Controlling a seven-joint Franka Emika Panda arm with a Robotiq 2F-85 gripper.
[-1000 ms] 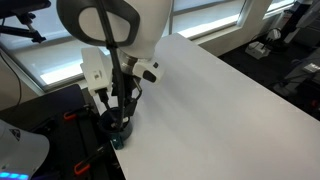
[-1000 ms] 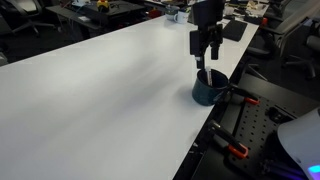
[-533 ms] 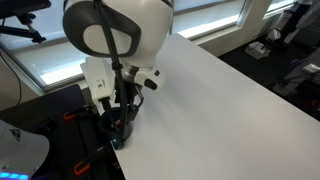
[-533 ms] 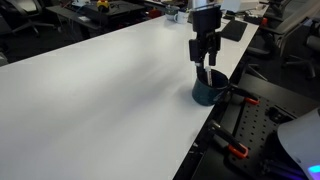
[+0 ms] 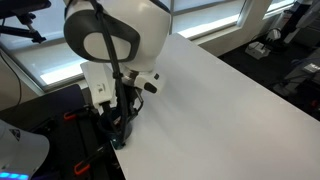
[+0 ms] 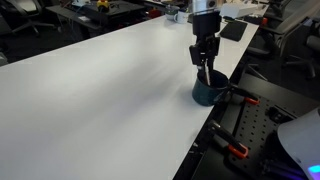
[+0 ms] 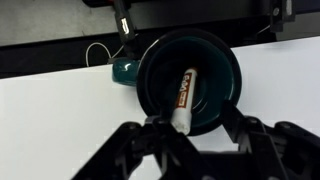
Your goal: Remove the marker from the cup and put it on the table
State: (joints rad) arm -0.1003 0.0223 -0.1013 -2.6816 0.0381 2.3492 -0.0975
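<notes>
The dark teal cup [image 7: 205, 60] stands on the white table [image 7: 60, 110], close to its edge, and shows in both exterior views [image 5: 117, 137] [image 6: 208, 93]. The marker [image 7: 183, 98], pale with a red label, leans inside the cup, its upper end resting on the near rim. My gripper [image 7: 198, 125] hangs straight over the cup [image 5: 122, 118] [image 6: 204, 68]. Its jaws are partly drawn in on either side of the marker's upper end. The left finger [image 7: 162, 131] is close beside the marker, while a gap remains on the other side up to the right finger [image 7: 232, 121].
The table's edge runs just behind the cup, with a thin cable loop [image 7: 97, 52] and a black clamp [image 7: 123, 25] beyond it. Orange-handled clamps [image 6: 238, 150] sit on the dark surface beside the table. The white tabletop [image 6: 100, 90] stretches away from the cup.
The jaws have narrowed from wide open toward the marker's upper end. The gripper has sunk slightly lower over the cup. Cup and marker have not moved.
</notes>
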